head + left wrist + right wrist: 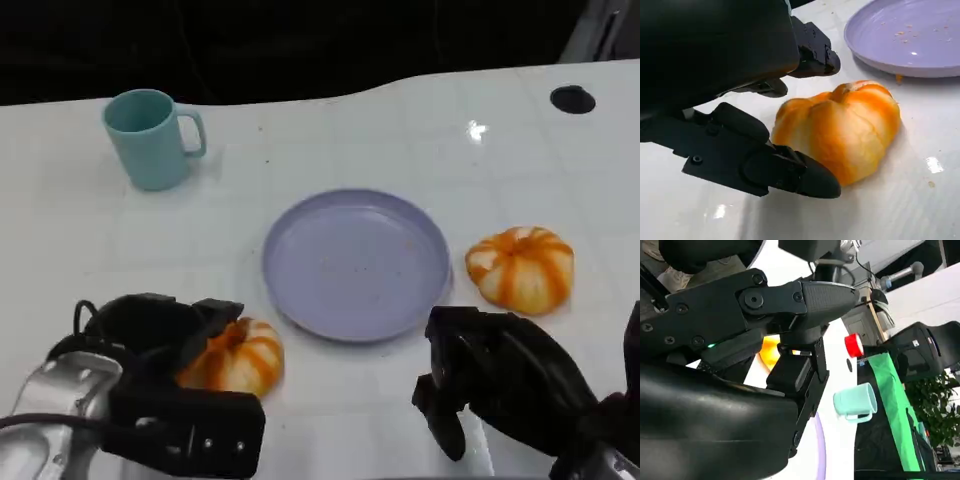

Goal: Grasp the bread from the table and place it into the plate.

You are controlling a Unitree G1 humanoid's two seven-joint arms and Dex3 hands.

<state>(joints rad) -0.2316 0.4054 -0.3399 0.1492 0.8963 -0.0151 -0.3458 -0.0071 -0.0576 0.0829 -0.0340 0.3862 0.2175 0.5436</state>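
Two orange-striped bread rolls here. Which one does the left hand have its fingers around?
The bread roll left of the purple plate; the left hand brackets it. The other roll lies untouched on the plate's right.

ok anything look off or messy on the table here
Mostly tidy. The purple plate carries scattered crumbs, and a small orange bit lies on the table at its rim beside the bread near the left hand. The teal mug stands upright, and nothing looks spilled.
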